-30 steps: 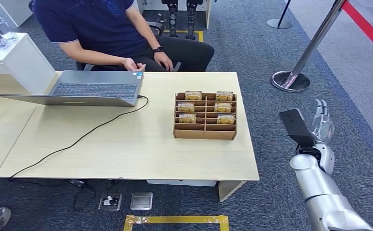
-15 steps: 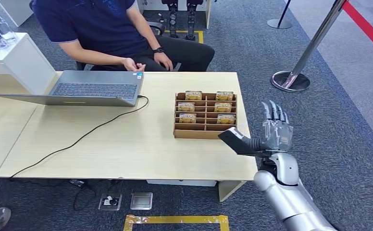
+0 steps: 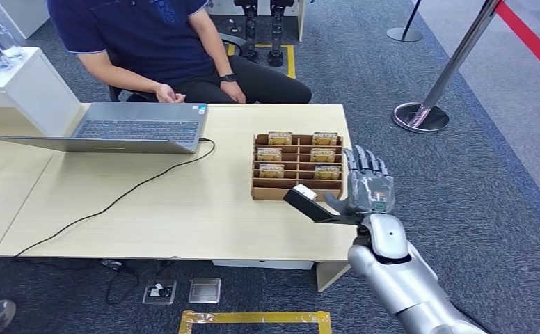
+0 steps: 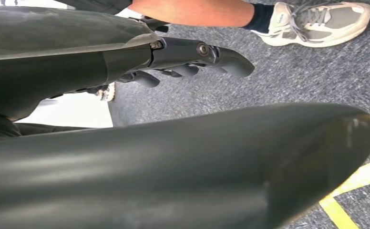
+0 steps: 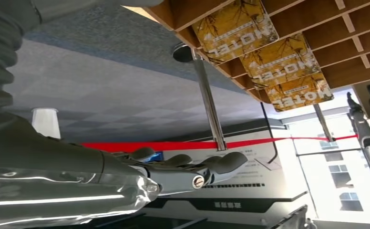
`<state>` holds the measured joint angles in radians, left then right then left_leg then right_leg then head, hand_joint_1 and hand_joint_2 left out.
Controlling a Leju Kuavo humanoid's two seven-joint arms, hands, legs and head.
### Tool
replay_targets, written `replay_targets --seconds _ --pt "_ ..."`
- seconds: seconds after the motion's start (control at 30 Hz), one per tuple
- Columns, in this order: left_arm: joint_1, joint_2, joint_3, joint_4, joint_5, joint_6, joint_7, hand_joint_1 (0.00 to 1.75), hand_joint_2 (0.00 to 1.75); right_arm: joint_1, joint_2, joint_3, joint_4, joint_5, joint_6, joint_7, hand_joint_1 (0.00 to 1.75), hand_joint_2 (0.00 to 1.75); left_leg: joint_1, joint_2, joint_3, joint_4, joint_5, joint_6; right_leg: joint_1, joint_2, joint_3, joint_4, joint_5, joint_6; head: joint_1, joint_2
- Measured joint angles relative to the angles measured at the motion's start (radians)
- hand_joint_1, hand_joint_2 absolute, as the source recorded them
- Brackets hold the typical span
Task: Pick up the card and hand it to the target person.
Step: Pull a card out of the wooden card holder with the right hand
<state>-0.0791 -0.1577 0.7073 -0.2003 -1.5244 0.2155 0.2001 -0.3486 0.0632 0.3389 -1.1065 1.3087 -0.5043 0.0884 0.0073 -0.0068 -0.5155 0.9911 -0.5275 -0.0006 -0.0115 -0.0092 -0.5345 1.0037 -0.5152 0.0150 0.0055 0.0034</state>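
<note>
Several yellow cards (image 3: 327,172) stand in the slots of a brown wooden rack (image 3: 297,189) on the right part of the table. My right hand (image 3: 366,191) hovers at the rack's front right corner, palm facing down. Its fingers are spread, its thumb reaches toward the rack's front wall, and it holds nothing. The right wrist view looks past the straight dark fingers (image 5: 188,168) at the cards (image 5: 278,59) in their rack (image 5: 350,28), a short way off. My left hand (image 4: 192,52) hangs over the carpet, fingers loosely extended and empty. The person (image 3: 149,42) sits behind the table.
An open laptop (image 3: 138,129) sits at the table's back left, and its black cable (image 3: 124,195) runs across the tabletop (image 3: 184,223). A stanchion base (image 3: 420,117) stands on the carpet to the right. The left wrist view shows someone's shoe (image 4: 316,21) and yellow floor tape (image 4: 350,191).
My right hand has swung left from beside the table to the rack's front right corner, its thumb now pointing at the rack. The seated person has shifted both hands slightly.
</note>
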Motion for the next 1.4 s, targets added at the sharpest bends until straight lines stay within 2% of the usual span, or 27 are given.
replay_targets --seconds 0.37,0.7,0.83,0.9,0.97,1.07,1.13,1.27,1.3,1.4 --pt "0.0 -0.001 0.0 0.001 -0.001 0.001 0.004 0.0 0.0 -0.079 0.003 0.023 0.098 0.013 0.072 0.102 0.0 1.75 0.0 0.0 0.0 0.0 0.0 0.0 0.0 0.0 0.0 0.0 0.0 0.0 0.002 0.0" --pt "0.0 -0.004 0.0 0.001 -0.017 -0.003 0.001 0.0 0.0 -0.096 0.001 0.017 0.146 0.007 0.087 0.132 0.03 1.75 0.0 0.0 0.0 0.0 0.0 0.0 0.0 0.0 0.0 0.0 0.0 0.0 0.0 0.0" --pt "0.0 -0.004 -0.001 0.001 -0.022 -0.005 0.001 0.0 0.0 -0.097 -0.001 0.013 0.151 0.001 0.088 0.136 0.3 1.75 0.0 0.0 0.0 0.0 0.0 0.0 0.0 0.0 0.0 0.0 0.0 0.0 0.001 0.0" --pt "0.0 -0.004 -0.002 0.001 -0.026 -0.008 0.001 0.0 0.0 -0.098 -0.001 0.012 0.153 0.0 0.09 0.135 0.92 1.75 0.0 0.0 0.0 0.0 0.0 0.0 0.0 0.0 0.0 0.0 0.0 0.0 0.001 0.0" --pt "0.0 -0.004 -0.003 0.001 -0.029 -0.01 0.001 0.0 0.0 -0.1 -0.001 0.012 0.155 0.0 0.093 0.134 1.39 1.75 0.0 0.0 0.0 0.0 0.0 0.0 0.0 0.0 0.0 0.0 0.0 0.0 0.001 0.0" --pt "0.0 -0.004 -0.004 0.001 -0.03 -0.011 0.001 0.0 0.0 -0.104 0.0 0.012 0.157 0.0 0.103 0.131 1.31 1.75 0.0 0.0 0.0 0.0 0.0 0.0 0.0 0.0 0.0 0.0 0.0 0.0 0.001 0.0" --pt "-0.001 -0.004 -0.005 0.001 -0.031 -0.011 0.001 0.0 0.0 -0.107 0.0 0.012 0.159 0.0 0.105 0.129 1.37 1.75 0.0 0.0 0.0 0.0 0.0 0.0 0.0 0.0 0.0 0.0 0.0 0.0 0.0 0.0" --pt "-0.001 -0.005 -0.005 0.002 -0.031 -0.011 0.001 0.0 0.0 -0.116 0.002 0.012 0.165 -0.003 0.103 0.121 1.2 1.75 0.0 0.0 0.0 0.0 0.0 0.0 0.0 0.0 0.0 0.0 0.0 0.0 0.001 0.0" --pt "-0.001 -0.005 -0.005 0.002 -0.031 -0.011 0.001 0.0 0.0 -0.119 0.003 0.012 0.167 -0.007 0.102 0.117 1.27 1.75 0.0 0.0 0.0 0.0 0.0 0.0 0.0 0.0 0.0 0.0 0.0 0.0 0.001 0.0" --pt "-0.001 -0.005 -0.005 0.002 -0.031 -0.011 0.0 0.0 0.0 -0.13 0.01 0.012 0.177 -0.022 0.098 0.103 1.32 1.75 0.0 0.0 0.0 0.0 0.0 0.0 0.0 0.0 0.0 0.0 0.0 0.0 0.001 0.0"
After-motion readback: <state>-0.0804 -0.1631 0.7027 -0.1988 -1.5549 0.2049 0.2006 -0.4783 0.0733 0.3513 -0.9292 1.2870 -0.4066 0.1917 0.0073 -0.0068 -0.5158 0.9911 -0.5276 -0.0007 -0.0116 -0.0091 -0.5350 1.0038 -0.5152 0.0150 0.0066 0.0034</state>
